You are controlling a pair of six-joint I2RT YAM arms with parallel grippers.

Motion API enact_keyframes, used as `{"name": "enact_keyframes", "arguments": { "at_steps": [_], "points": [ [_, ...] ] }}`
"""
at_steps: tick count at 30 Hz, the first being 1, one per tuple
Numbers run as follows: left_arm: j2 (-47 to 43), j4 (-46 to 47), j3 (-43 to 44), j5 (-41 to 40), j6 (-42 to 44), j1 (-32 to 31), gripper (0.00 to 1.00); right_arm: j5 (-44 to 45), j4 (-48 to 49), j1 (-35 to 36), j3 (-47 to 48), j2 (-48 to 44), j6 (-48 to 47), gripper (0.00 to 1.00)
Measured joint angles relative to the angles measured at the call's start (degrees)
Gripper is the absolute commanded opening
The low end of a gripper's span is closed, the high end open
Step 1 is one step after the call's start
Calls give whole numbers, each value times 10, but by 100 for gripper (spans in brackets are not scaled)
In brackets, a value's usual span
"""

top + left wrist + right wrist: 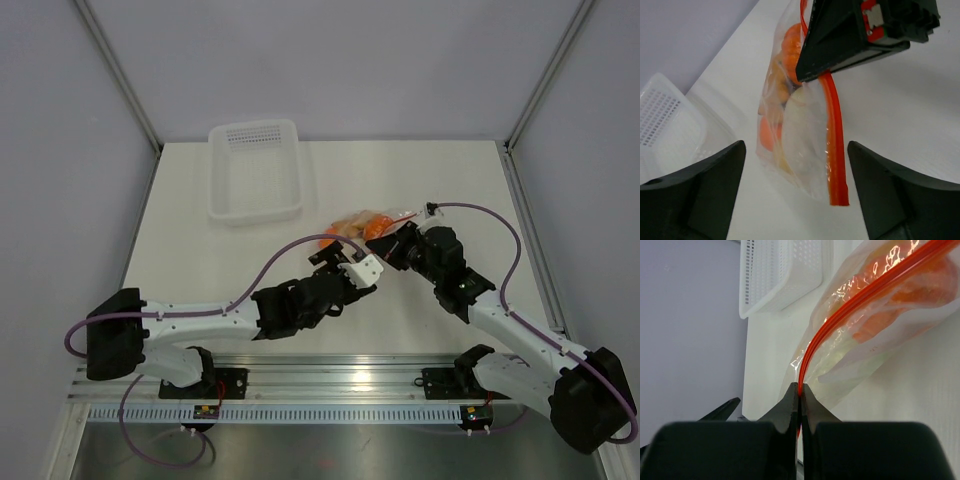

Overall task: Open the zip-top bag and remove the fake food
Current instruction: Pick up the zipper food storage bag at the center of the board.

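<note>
The clear zip-top bag (362,224) lies mid-table with its red-orange zipper strip (834,145) hanging toward my left gripper. The fake food is inside it: orange balls (790,50), a white piece (802,130), and orange pieces in the right wrist view (910,290). My right gripper (800,387) is shut on the zipper strip, a little way in from its end, and holds that edge of the bag (865,345) up. It also shows in the left wrist view (860,35). My left gripper (795,155) is open, its fingers either side of the bag's hanging corner, not touching it.
A white perforated basket (255,170) stands at the back left of the table; it also shows in the left wrist view (665,125) and the right wrist view (775,275). The two grippers (375,255) are close together in front of the bag.
</note>
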Motion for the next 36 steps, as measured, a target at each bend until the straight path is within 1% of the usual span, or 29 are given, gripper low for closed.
{"name": "enact_keyframes", "arguments": {
  "at_steps": [1,2,3,5,7,8,9,10,11,12,13,17,21,22,24,26,28,29,32,33,35,36],
  "points": [
    [2,0,3,0,-5,5,67,-1,0,3,0,0,0,0],
    [3,-2,7,0,-9,9,53,-2,0,8,0,0,-1,0],
    [5,-5,11,0,-14,12,49,-2,1,11,0,0,-2,0],
    [10,-12,19,2,-16,16,45,-3,5,14,0,0,-3,0],
    [15,-17,23,7,-21,18,39,-3,9,14,0,0,-3,2],
    [16,-20,23,11,-24,19,35,-3,9,14,0,0,-4,6],
    [16,-26,23,15,-26,19,26,-3,10,14,0,0,-4,20],
    [16,-31,23,19,-29,20,22,-3,11,14,0,0,-3,26],
    [16,-35,23,23,-30,20,18,-3,12,14,0,0,-5,28],
    [16,-39,23,27,-31,20,11,-3,14,15,0,0,-8,34],
    [16,-43,23,29,-34,21,9,-3,15,15,0,-1,-9,36],
    [11,-58,23,42,-50,32,4,-2,14,16,0,-11,-29,36],
    [-25,-90,22,67,-80,68,3,0,12,16,0,-34,-65,39],
    [-39,-95,22,72,-87,78,3,2,12,16,0,-41,-74,44],
    [-67,-103,21,74,-99,92,3,3,12,16,0,-53,-93,61],
    [-96,-107,20,74,-108,99,3,4,10,16,0,-67,-116,71],
    [-118,-107,16,74,-116,104,3,4,7,16,-2,-86,-146,76],
    [-125,-107,14,73,-119,106,3,3,7,16,-4,-97,-163,81],
    [-136,-111,8,70,-125,111,3,0,18,16,-21,-132,-205,84],
    [-137,-111,6,69,-127,112,4,1,26,16,-29,-143,-217,87],
    [-137,-119,4,69,-129,114,7,7,50,16,-50,-157,-239,87],
    [-138,-121,3,69,-129,114,10,14,65,16,-63,-159,-250,87]
  ]
}}
